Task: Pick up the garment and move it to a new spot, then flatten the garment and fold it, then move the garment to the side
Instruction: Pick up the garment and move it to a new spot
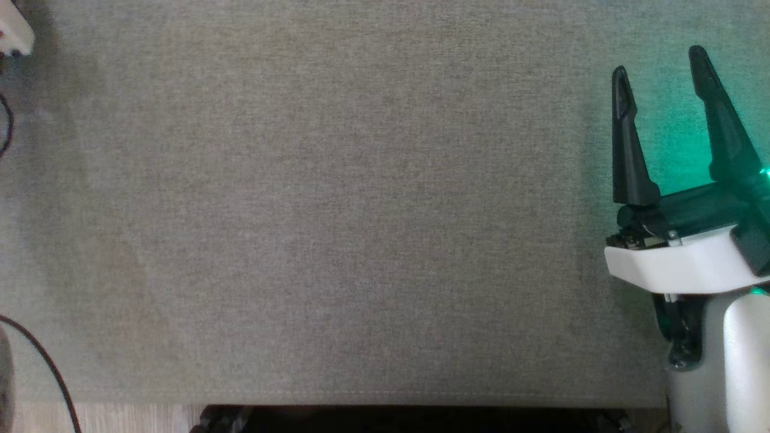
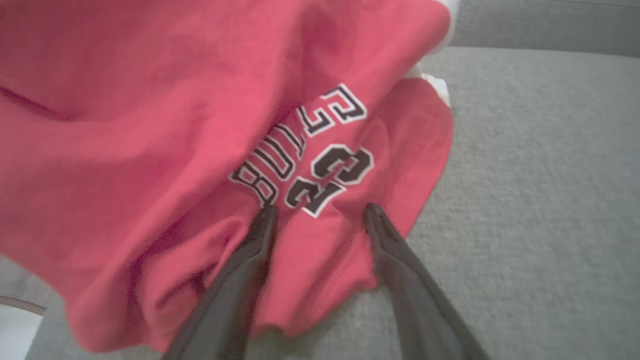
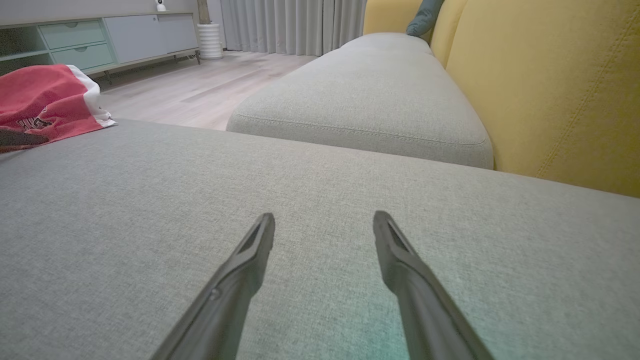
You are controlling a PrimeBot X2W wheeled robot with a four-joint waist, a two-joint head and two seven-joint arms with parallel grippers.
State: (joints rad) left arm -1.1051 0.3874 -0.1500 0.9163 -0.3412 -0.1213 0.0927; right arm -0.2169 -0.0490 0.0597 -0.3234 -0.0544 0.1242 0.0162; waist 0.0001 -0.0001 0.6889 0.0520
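one red garment [image 2: 150,125] on one grey cushion [image 2: 525,175], left claw [image 2: 320,209] over it, right claw [image 3: 324,216] well apart, both claws spread.

Soft red cloth on the garment [image 2: 125,125], coarse matt grey weave on the cushion [image 1: 361,210], matt dark plastic on my right gripper [image 3: 324,220], smooth pale wood floor [image 3: 200,95].

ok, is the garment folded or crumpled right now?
Crumpled, not folded. The red garment lies in loose humps and creases on the grey cushion, its lettering buckled. The open left gripper points at it.
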